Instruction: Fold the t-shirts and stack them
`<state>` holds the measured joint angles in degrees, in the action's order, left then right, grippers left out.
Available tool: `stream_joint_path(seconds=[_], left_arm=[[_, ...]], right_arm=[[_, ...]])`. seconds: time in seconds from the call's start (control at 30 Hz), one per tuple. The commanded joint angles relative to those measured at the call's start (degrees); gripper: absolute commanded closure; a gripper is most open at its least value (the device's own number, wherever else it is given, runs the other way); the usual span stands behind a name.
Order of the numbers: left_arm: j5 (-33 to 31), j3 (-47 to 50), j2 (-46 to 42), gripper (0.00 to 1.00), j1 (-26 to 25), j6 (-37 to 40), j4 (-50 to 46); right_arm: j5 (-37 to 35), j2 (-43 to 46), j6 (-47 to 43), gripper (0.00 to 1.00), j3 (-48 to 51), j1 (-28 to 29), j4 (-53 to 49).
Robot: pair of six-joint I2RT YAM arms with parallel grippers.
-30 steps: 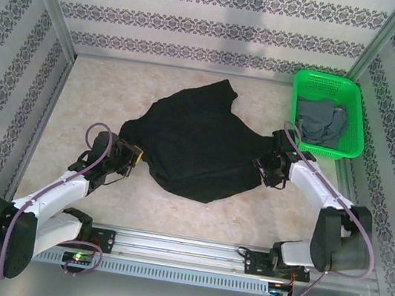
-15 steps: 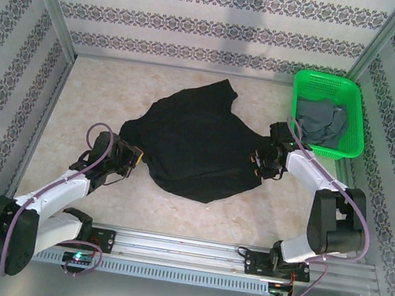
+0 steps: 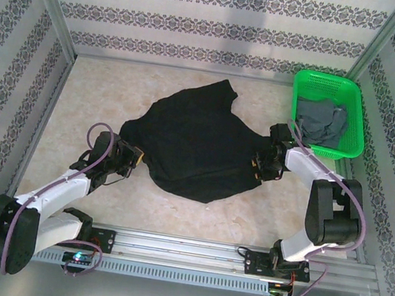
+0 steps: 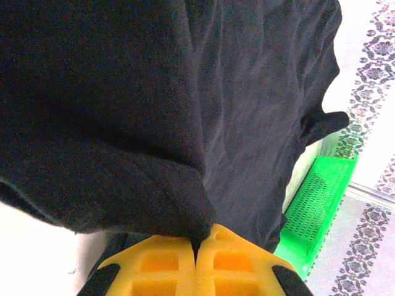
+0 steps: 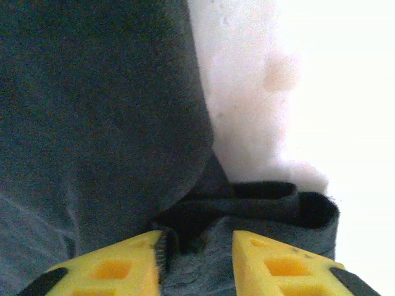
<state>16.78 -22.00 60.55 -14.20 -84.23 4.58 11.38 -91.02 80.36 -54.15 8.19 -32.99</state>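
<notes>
The black t-shirt [image 3: 198, 144] [image 4: 154, 92] [image 5: 92, 92] lies spread out in the middle of the table [image 3: 116, 90]. It is not flat: one point of cloth reaches toward the far wall, and its near edge is rounded. The dark grey t-shirt [image 3: 320, 122] lies crumpled inside the green basket [image 3: 329, 79], which stands at the far right corner of the table, well apart from the black one.

The left fingers [image 3: 136, 158] [image 4: 197, 253] are at the left near edge of the black t-shirt. In the left wrist view the two yellow fingers are pressed fully together, and a folded edge of the black cloth is pinched just at their tips. Behind the cloth, a side of the green basket shows at the right.

The right fingers [image 3: 256, 167] are at the right edge of the same shirt, near the basket but not touching it. In the right wrist view they stand partly apart, with a thick bunched fold of the black cloth filling the gap between them, but they do not yet grasp this fold. Beside the fold the pale table is bare.
</notes>
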Motion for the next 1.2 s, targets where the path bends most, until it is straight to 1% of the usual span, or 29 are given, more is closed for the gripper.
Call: stream_joint_path(seconds=[0.0,0.1,0.2,0.23,0.33,0.43,0.53,0.7,0.87,0.93,1.0,1.03,1.07,1.17], left_arm=[[0.88,-0.99,0.58,1.0,-0.44,1.04,1.46],[0.97,-1.01,1.05,1.0,-0.41,1.07,1.96],[1.23,-1.17,1.88,1.0,-0.42,1.07,2.69],[1.38,-1.28,2.14,1.0,-0.42,0.99,2.93],[1.64,-1.46,2.6,1.0,-0.44,1.1,3.2],[1.88,-1.54,2.89,1.0,-0.41,1.21,3.16],[2.13,-1.51,3.26,1.0,-0.41,1.13,3.37],[2.62,-1.4,3.96,1.0,-0.4,1.08,3.77],[3.31,-1.47,4.58,1.0,-0.4,1.07,4.22],[3.47,-1.48,4.45,1.0,-0.44,0.95,4.04],[3.69,-1.6,4.26,1.0,-0.46,0.99,3.69],[3.73,-1.64,4.18,1.0,-0.41,1.0,3.56],[3.79,-1.58,4.06,1.0,-0.5,1.06,3.51],[4.05,-1.47,3.85,1.0,-0.55,0.97,3.34]], right_arm=[[0.31,0.5,1.62,0.72,-2.1,1.21,-1.64],[-0.19,2.14,2.33,0.82,-1.54,2.05,-2.84],[-1.05,3.85,2.49,0.98,-0.34,2.1,-3.96],[-1.22,4.39,2.31,1.0,-0.07,1.97,-4.56],[-2.51,7.09,1.66,1.0,0.4,1.73,-7.67],[-4.4,11.63,1.21,1.0,1.2,2.14,-11.13],[-4.65,16.26,1.2,1.0,3.38,2.53,-13.76],[-4.09,22.83,1.44,1.0,11.12,3.15,-15.84],[-3.6,26.58,2.9,1.0,18.87,1.86,-14.29],[-4.25,27.82,2.59,0.91,19.05,1.04,-15.1],[-5.63,29.04,2.11,0.74,18.48,0.91,-16.43],[-5.71,29.3,2.07,0.69,18.6,0.92,-16.24],[-5.43,29.36,2.12,0.65,18.85,0.93,-15.55],[-3.96,29.13,3.29,0.59,19.43,1.53,-12.84]])
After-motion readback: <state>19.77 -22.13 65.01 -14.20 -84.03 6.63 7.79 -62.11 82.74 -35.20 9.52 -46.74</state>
